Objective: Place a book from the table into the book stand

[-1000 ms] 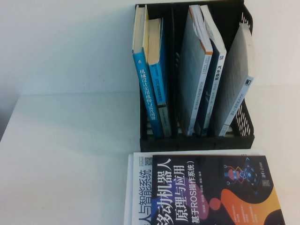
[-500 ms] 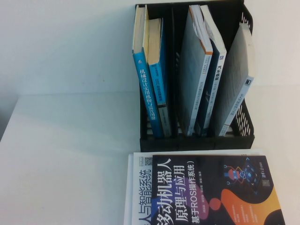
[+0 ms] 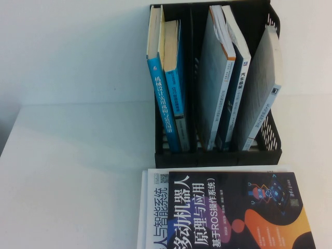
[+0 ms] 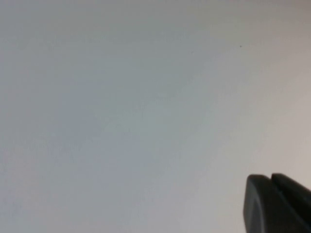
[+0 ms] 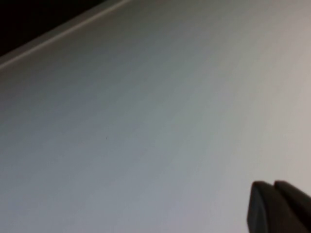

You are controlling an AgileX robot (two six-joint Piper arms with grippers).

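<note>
High view: the book (image 3: 236, 212) lies flat at lower right on the desk (image 3: 72, 181), atop a white book (image 3: 151, 207), just before the stand (image 3: 218, 155).

Left wrist view: left end effector (image 4: 277, 204) raised high, pointing upward, fingers together, holding nothing.

Right wrist view: right end effector (image 5: 279, 206) likewise closed and empty.

A white-covered book (image 3: 153, 207) is lying flat under another cover; blue-spined books (image 3: 168, 83) and white-spined books (image 3: 233, 83) are leaning upright behind it.
</note>
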